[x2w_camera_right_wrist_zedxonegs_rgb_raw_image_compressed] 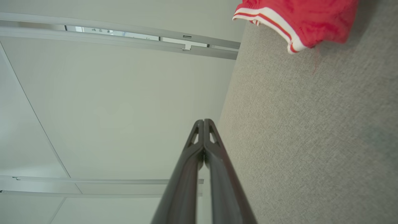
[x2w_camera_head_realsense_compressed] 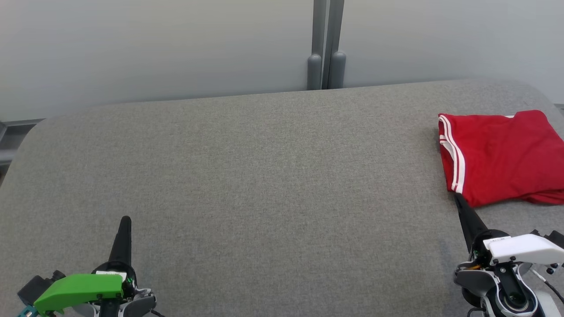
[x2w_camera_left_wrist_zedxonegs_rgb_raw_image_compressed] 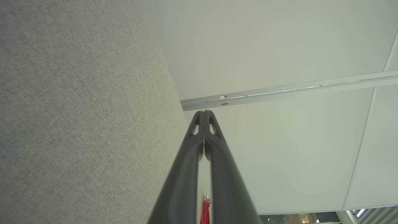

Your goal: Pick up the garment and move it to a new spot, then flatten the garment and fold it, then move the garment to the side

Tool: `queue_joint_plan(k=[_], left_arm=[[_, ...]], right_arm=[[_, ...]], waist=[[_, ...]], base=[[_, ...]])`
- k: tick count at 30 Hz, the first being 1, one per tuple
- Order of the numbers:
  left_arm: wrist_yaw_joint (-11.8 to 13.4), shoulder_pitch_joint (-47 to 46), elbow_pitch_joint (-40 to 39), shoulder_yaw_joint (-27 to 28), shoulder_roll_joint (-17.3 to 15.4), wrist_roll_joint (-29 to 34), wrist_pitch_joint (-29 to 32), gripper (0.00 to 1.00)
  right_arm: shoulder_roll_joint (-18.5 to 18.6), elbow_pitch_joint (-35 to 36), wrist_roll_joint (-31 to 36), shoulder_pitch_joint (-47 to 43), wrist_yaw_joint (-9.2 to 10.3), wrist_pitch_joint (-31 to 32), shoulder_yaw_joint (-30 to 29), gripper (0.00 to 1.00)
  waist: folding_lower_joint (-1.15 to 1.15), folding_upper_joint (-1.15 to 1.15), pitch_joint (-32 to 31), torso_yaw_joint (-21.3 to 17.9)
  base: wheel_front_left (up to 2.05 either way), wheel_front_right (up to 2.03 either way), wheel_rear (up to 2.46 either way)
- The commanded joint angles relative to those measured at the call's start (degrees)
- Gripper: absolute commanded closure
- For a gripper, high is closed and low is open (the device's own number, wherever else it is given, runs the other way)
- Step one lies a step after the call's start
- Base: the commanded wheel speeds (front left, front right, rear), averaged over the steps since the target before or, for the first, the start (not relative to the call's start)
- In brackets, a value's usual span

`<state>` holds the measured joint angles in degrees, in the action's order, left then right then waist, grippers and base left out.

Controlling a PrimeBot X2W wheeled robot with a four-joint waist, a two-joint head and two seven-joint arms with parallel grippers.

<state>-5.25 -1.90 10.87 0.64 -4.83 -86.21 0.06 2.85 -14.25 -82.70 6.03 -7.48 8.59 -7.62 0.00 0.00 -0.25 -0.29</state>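
Grey tabletop (x2w_camera_head_realsense_compressed: 264,176), folded red garment (x2w_camera_head_realsense_compressed: 498,158) far right

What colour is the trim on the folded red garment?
White trim with a thin red stripe; clearest in the right wrist view.

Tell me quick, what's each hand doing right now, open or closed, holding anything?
Left hand: closed, holding nothing.
Right hand: closed, holding nothing; the red garment lies free.
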Motion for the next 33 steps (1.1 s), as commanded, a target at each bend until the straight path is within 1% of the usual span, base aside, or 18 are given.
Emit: queue_joint_plan(k=[1, 23, 33], left_arm=[[-0.5, -1.2, -0.2, 0.5, 0.1, -0.9, 0.3, 1.00], [-2.5, -1.9, 0.2, 2.8, 1.8, -7.2, 2.3, 1.00], [-2.4, -1.8, 0.2, 2.8, 1.8, -7.0, 2.2, 1.00]], right_arm=[[0.3, 0.0, -1.0, 0.6, -0.03, 0.4, -0.3, 1.00], [0.2, -0.3, -9.7, 0.9, -0.02, 2.1, -1.8, 1.00], [0.2, -0.3, -9.5, 0.9, -0.02, 2.1, -1.8, 1.00]], waist=[[0.00, 0.00, 0.0, 0.0], [0.00, 0.00, 0.3, 0.3], [0.00, 0.00, 0.3, 0.3]], base=[[0.00, 0.00, 0.00], [0.00, 0.00, 0.00], [0.00, 0.00, 0.00]])
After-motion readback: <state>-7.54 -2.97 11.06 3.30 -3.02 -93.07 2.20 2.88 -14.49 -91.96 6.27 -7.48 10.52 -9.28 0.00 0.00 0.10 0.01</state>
